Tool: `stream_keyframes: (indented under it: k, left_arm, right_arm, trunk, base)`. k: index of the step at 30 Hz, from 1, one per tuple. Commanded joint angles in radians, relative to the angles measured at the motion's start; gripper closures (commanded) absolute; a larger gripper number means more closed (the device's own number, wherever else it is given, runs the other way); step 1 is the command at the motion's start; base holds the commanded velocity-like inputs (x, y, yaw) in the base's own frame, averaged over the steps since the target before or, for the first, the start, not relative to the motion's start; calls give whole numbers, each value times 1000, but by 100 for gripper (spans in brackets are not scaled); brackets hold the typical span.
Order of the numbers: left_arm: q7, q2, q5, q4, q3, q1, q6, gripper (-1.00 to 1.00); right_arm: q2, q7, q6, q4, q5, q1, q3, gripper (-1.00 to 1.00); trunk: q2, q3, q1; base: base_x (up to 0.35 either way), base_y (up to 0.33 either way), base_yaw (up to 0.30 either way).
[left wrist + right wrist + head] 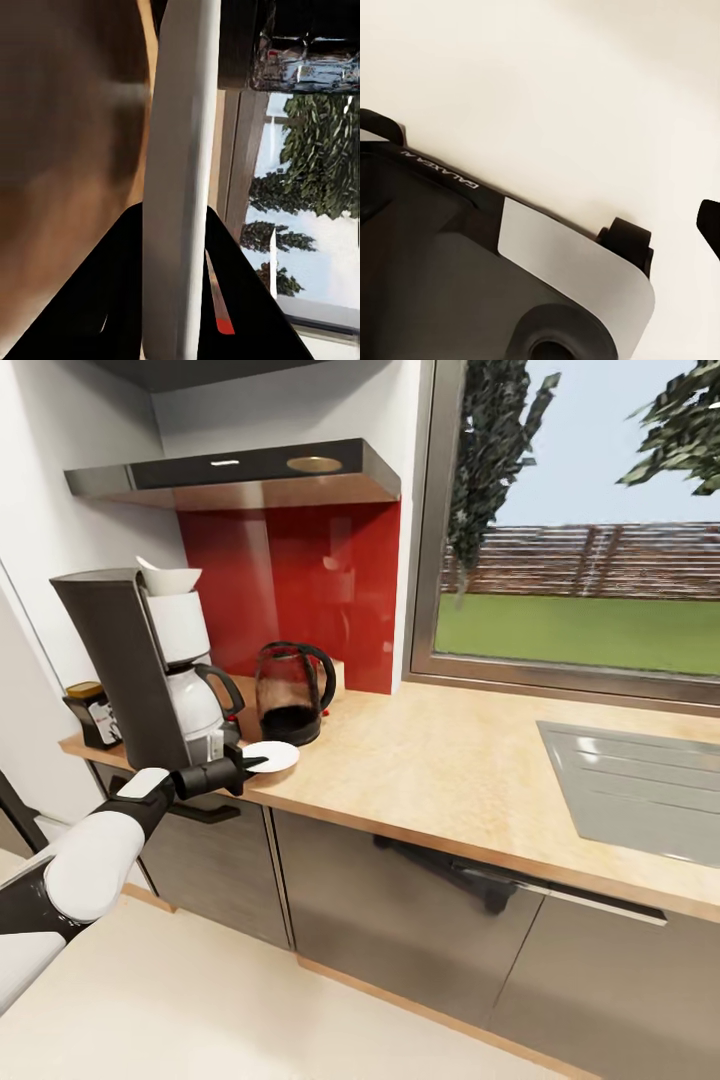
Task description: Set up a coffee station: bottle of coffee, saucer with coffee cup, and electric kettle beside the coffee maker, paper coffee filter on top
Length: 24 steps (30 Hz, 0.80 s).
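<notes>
coffee maker [150, 660] and electric kettle [292, 692] crowd the table [440, 760] corner, bottle of coffee [93, 714] behind. left gripper [250, 762] clamps the saucer [275, 756] at the table's front edge. right gripper's state, cannot tell.

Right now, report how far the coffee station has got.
Done: coffee maker on the countertop, paper coffee filter on top, bottle of coffee and electric kettle beside it. In hand: left gripper holds the saucer at the counter. Left: releasing it, adding the cup.

Maker [140, 660], kettle [293, 692] and saucer [272, 756] crowd the bench's [450, 760] left end; the jar [92, 715] seems walled in behind the maker. Between kettle and sink [640, 785], bench lies open.
</notes>
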Motion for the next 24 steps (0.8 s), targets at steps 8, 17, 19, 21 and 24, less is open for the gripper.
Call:
stream_keyframes:
  k: [8, 17, 19, 21, 24]
  left_arm:
    - [-8, 0, -18, 1, 2, 0, -2, 100]
    - [-8, 0, -18, 1, 3, 0, -1, 100]
    - [-9, 0, -18, 1, 3, 0, -1, 100]
    - [-9, 0, -18, 1, 3, 0, -1, 100]
    - [-9, 0, -18, 1, 3, 0, -1, 100]
  right_arm:
    - [0, 3, -8, 4, -6, -2, 8, -100]
    - [-2, 5, -8, 5, -6, -2, 7, -100]
    - [-2, 5, -8, 4, -6, -2, 7, -100]
    - [-3, 5, -8, 4, -6, -2, 7, -100]
    - [-2, 5, -7, 5, -6, -2, 7, -100]
  trunk:
    - [0, -4, 0]
    - [0, -4, 0]
    - [0, -4, 0]
    - [0, -4, 0]
    - [0, -4, 0]
  base:
    - [0, 0, 0]
    - [0, 0, 0]
    - [0, 0, 0]
    - [0, 0, 0]
    - [0, 0, 0]
